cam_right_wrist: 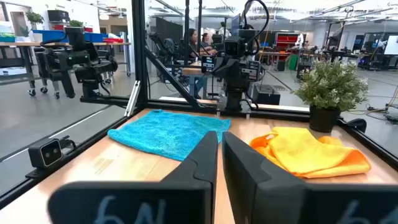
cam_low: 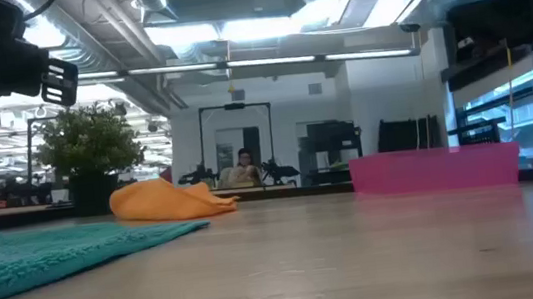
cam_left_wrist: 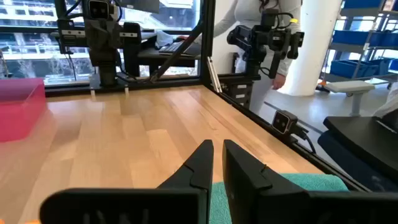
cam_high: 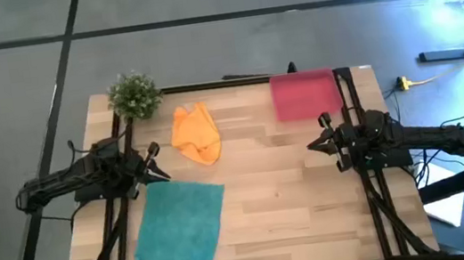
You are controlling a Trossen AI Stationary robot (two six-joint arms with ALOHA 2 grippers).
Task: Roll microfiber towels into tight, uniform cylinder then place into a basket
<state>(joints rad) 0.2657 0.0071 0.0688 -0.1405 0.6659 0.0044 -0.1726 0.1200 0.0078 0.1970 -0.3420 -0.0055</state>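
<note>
On the table, left side: we see the teal towel [cam_high: 180,226] lying flat and spread out near the front edge, its top corner just below the left gripper [cam_high: 155,163].
Orange towel: the orange towel [cam_high: 196,133] lies crumpled, not rolled, behind the teal one and near the plant [cam_high: 134,95] at the back left corner.
Basket: the basket [cam_high: 305,93] stands at the back right of the table, well apart from both towels, and we see nothing inside it.
Left gripper: it hangs above the table between the two towels, and its fingers [cam_left_wrist: 198,165] are nearly together, holding nothing.
Right gripper: the right gripper [cam_high: 316,141] hangs in front of the basket, its fingers [cam_right_wrist: 208,157] nearly together too, also with nothing between them.
</note>
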